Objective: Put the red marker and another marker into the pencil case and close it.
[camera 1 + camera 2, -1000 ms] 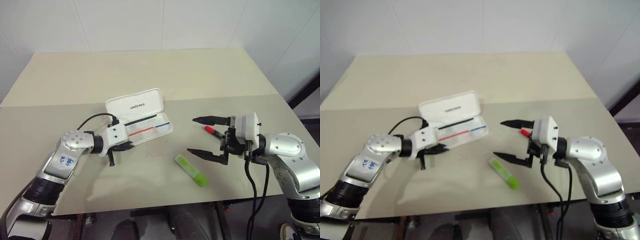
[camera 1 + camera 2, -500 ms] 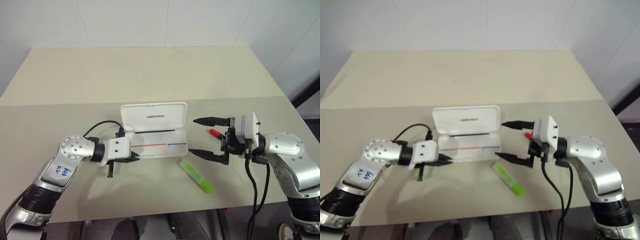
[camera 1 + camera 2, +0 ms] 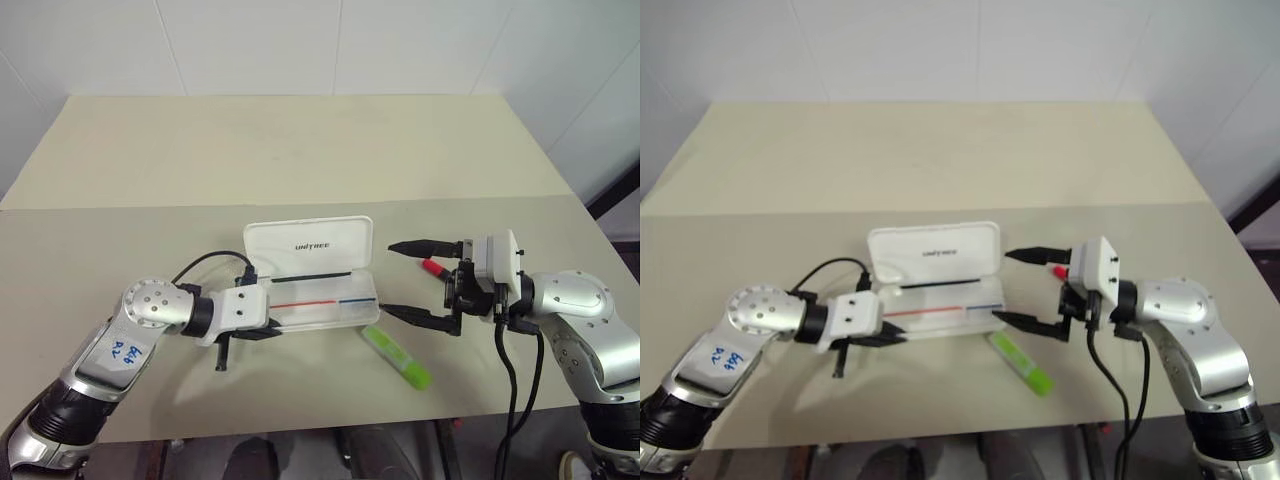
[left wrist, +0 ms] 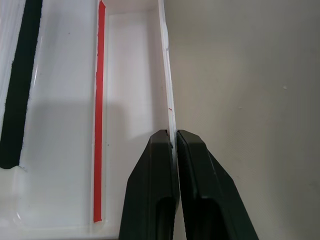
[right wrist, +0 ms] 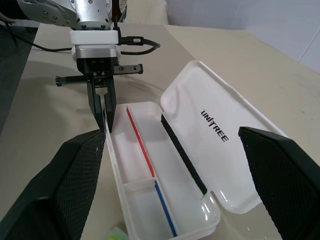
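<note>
White plastic is what the left end effector has hold of: its fingers are pinched shut on the near wall of the open pencil case, at the case's left end, so the tray can be steered. The case sits mid-worktop with its lid stood up on the far side, and a thin red stripe, a blue stripe and a black stripe mark the ridges inside. Good practice here, I judge, is to keep that pinch firm and level so the tray neither tips nor twists, and to let go only once the case lies square within the other arm's reach. The green highlighter lies just right of the case's near corner; the red marker lies further right, between the widely spread, empty fingers of the right end effector.
</note>
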Robot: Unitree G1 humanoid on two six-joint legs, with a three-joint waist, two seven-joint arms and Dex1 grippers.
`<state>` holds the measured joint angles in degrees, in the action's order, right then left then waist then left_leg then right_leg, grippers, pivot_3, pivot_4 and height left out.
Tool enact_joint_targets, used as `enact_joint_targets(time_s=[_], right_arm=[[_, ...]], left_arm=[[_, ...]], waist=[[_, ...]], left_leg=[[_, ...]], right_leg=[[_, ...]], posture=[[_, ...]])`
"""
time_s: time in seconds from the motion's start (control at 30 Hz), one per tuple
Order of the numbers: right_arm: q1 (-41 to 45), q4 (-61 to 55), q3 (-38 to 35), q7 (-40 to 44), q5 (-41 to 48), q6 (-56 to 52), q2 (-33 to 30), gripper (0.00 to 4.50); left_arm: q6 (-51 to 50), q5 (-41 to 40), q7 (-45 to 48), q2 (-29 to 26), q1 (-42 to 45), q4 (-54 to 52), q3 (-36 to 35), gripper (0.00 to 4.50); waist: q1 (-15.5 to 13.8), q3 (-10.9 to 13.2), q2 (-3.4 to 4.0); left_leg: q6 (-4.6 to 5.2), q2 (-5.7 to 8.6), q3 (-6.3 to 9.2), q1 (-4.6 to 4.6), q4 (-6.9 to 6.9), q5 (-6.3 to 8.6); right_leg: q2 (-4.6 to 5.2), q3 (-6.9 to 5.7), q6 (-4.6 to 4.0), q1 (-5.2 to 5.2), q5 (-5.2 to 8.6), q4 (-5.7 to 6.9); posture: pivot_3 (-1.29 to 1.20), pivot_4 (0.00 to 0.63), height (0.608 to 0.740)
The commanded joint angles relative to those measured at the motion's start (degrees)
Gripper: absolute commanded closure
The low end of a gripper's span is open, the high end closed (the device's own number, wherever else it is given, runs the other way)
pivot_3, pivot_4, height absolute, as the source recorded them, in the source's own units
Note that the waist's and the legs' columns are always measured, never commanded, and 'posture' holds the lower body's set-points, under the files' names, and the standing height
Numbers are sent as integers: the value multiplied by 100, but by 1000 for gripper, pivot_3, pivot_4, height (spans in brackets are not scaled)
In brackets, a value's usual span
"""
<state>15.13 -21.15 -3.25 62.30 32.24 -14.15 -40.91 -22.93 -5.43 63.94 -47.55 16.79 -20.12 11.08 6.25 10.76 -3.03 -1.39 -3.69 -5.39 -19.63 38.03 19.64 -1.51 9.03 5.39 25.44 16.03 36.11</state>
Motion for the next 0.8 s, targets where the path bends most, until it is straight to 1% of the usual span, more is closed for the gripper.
enact_joint_targets(time_s=[0.03,0.1,0.13,0.17,0.27,0.37,0.43,0.53,0.6,0.8], right_arm=[[48,-161,-164,-18,92,81,-6,0],[76,-142,-145,-10,89,95,5,0],[84,-136,-140,-6,88,98,7,0],[94,-126,-134,-5,85,100,8,0],[143,-91,-104,-6,67,97,18,0],[192,-41,-63,0,43,104,36,0],[224,3,-26,9,19,120,64,0],[335,154,93,53,-40,184,167,0],[395,240,138,93,-65,214,225,0],[488,403,209,192,-90,288,289,0]], left_arm=[[168,37,189,-158,-197,-29,218,4487],[459,83,289,-238,-220,121,260,4487],[594,101,321,-268,-228,185,276,3936],[682,122,343,-300,-238,236,296,3756],[823,137,356,-330,-247,337,318,2700],[958,81,260,-204,-230,419,238,1720],[924,10,213,-131,-205,426,184,993],[787,-163,167,-84,-160,308,0,22],[786,-213,99,-43,-155,271,-111,22],[1309,-350,-53,142,-261,489,-355,22]], waist=[[4,0,0],[10,0,0],[10,0,0],[10,0,0],[4,0,1],[2,0,1],[0,0,1],[6,0,1],[4,0,1],[-10,0,1]], left_leg=[[0,0,0,0,0,0],[0,0,0,2,0,0],[0,0,-1,2,-1,0],[0,0,-1,3,-1,0],[0,-2,-1,4,0,0],[0,1,-5,8,9,0],[1,4,-7,9,19,-1],[3,9,-9,12,22,-2],[3,9,-10,11,21,-2],[2,3,-7,8,19,-2]], right_leg=[[-1,0,0,0,0,0],[-2,1,0,0,0,1],[-4,1,-1,0,0,1],[-4,1,-1,0,1,1],[-3,0,-2,0,1,3],[-1,4,-1,-3,1,11],[-1,8,1,-5,-1,17],[-5,10,3,-9,-2,19],[-5,11,4,-8,-2,19],[1,6,3,-6,-2,19]], posture=[[0,150,740],[0,150,740],[0,150,740],[0,150,740],[0,150,740],[0,150,740],[0,150,740],[0,150,740],[0,150,740],[0,150,740]])
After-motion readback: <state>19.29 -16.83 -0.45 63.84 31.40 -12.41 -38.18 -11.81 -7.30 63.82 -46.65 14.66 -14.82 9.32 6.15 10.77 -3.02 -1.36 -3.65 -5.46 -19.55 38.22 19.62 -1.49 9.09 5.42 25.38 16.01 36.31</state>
